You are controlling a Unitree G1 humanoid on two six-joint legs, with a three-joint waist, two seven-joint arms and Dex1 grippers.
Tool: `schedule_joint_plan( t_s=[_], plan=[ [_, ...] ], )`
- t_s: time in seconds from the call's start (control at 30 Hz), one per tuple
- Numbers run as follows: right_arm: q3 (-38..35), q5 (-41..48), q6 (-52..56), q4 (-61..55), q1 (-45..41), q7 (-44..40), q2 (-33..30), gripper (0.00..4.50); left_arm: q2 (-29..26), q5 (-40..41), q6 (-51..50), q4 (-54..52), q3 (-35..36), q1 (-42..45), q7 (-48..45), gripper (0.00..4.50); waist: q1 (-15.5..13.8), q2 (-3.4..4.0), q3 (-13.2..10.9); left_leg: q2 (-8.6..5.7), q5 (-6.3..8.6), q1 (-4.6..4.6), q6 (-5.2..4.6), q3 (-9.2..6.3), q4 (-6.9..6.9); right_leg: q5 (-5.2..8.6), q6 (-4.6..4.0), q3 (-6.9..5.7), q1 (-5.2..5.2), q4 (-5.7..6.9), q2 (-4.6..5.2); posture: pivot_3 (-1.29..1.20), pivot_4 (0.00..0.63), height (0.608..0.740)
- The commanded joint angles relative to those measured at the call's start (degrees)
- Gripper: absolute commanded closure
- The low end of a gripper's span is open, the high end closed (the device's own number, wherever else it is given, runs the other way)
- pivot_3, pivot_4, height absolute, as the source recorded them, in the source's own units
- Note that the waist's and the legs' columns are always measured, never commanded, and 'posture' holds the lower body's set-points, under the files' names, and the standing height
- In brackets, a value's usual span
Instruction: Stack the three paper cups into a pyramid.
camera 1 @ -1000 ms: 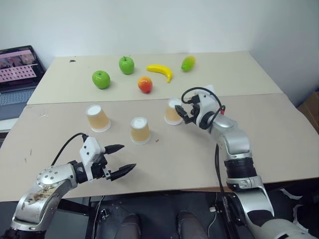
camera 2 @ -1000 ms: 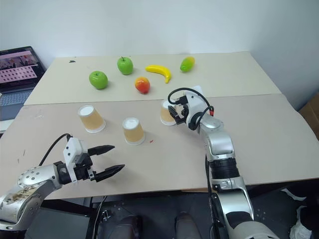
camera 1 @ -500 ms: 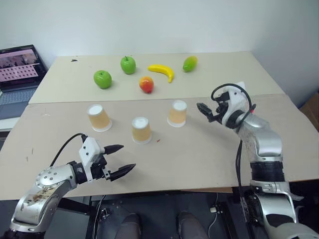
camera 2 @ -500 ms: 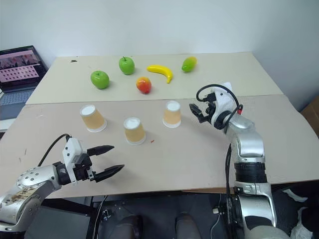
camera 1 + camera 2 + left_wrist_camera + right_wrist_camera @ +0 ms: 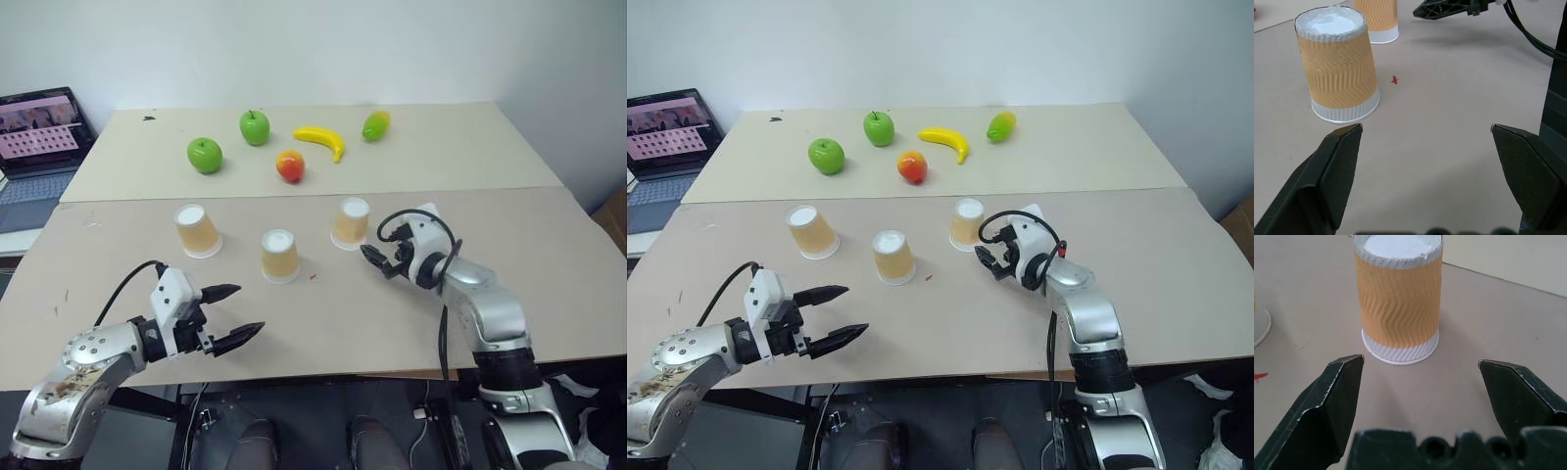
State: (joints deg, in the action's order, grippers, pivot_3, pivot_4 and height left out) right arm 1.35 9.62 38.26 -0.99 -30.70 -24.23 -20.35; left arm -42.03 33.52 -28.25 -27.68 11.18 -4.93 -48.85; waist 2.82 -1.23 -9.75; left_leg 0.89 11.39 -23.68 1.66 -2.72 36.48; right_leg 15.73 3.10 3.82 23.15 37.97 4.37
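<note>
Cups [image 5: 279,256] stand inverted and apart on the desk [image 5: 549,245]; left end effector [image 5: 231,315] and right end effector [image 5: 375,261] are both open, holding nothing.

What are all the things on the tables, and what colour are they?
paper cups: three, tan-orange with white ends, upside down in a row on the near table, apart
green apples: two, far table
red-orange fruit: one, far table, by the banana
banana: one, yellow, far table
green-yellow fruit: one, far table
laptop: one, screen lit, at the left edge
left hand: open, empty, near edge
right hand: open, empty, facing the right cup
</note>
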Motion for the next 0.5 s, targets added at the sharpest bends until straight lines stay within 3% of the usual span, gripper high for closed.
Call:
schedule_joint_plan(
  t_s=[0.03, 0.5],
  plan=[
    [0.47, -1.65, -5.16, 4.84, -3.97, 0.14, 0.41, 0.09, -0.57, 1.02, -0.11, -2.93, 2.15, -1.16, 0.36, 0.00, -0.03, 0.00, 0.00, 0.00, 0.00, 0.00, 0.00, 0.00, 0.00, 0.00, 0.00, 0.00, 0.00, 0.00, 0.00, 0.00, 0.150, 0.732],
    [1.76, -4.19, -18.95, 30.31, -22.08, -0.62, 7.77, 0.09, -0.06, 0.47, 0.22, -3.31, 2.87, -1.48, 2.03, 0.00, 0.14, 0.00, 0.00, -0.01, 0.00, -0.01, 0.00, 0.00, 0.00, -0.01, -0.01, 0.00, 0.01, 0.02, 0.02, 0.00, 0.150, 0.732]
  ],
)
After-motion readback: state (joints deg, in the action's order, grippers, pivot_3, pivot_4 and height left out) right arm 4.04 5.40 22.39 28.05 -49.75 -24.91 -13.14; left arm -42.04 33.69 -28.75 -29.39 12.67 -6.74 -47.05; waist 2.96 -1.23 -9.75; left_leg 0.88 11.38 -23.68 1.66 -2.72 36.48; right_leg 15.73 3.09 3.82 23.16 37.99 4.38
